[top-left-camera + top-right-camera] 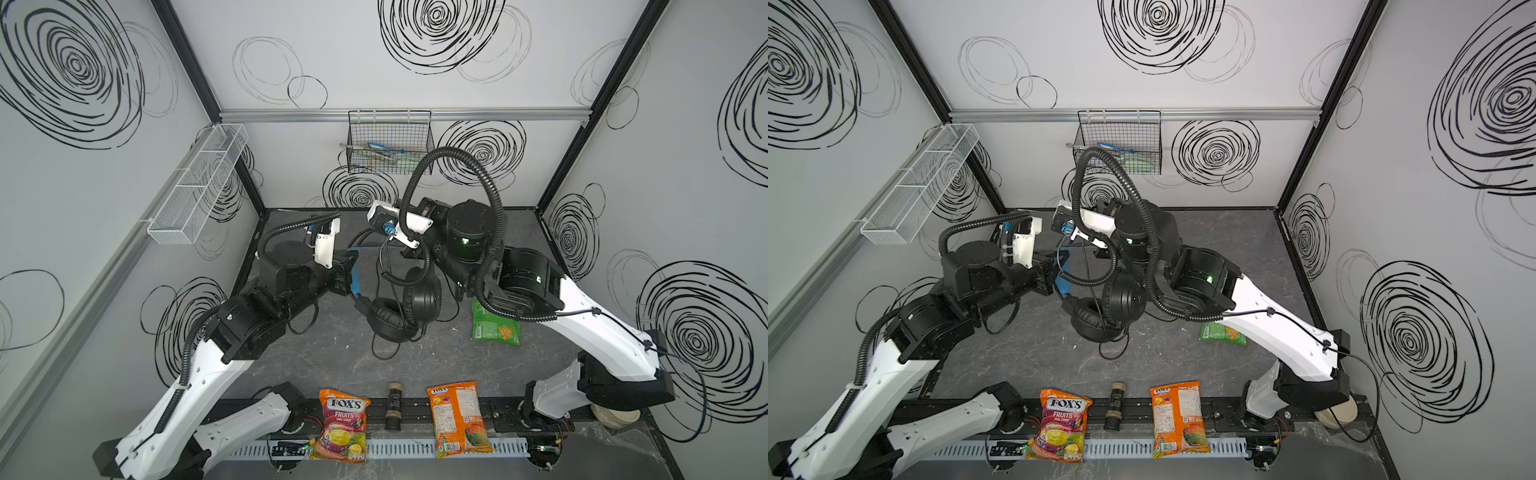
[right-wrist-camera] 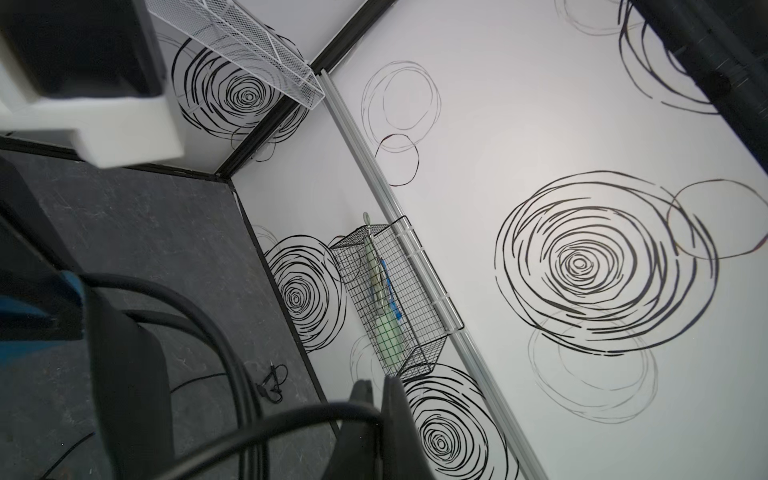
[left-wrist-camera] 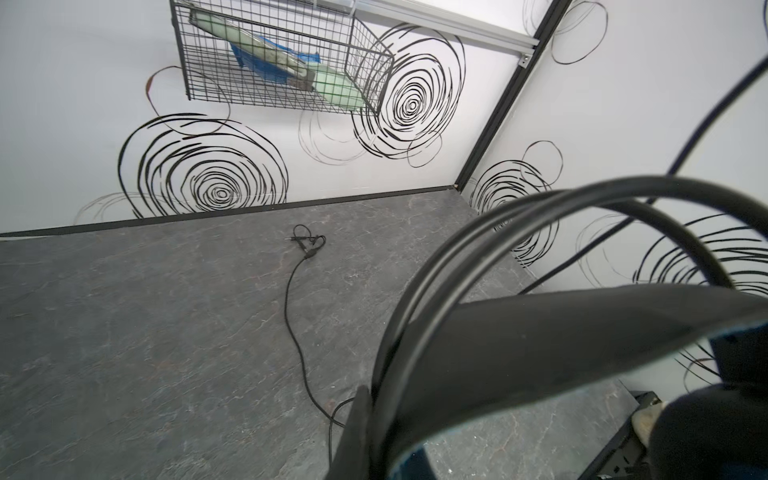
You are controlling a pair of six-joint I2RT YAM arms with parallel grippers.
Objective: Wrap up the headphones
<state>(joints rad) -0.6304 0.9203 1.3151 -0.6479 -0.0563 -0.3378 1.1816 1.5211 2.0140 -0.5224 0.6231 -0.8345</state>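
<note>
Left pincer (image 1: 350, 271), right pincer (image 2: 376, 386) both clamped on headphones (image 1: 409, 307); cable plug (image 3: 307, 241) on counter (image 3: 145, 332) visible only from wrists.

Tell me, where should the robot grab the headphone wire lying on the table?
Probably pinch the cable on its straight stretch just behind the plug, coming straight down from above: it lies flat on the table with bare space both sides.

Black headphones (image 1: 1124, 300), above grey table (image 1: 1225, 257), perhaps held aloft
</note>
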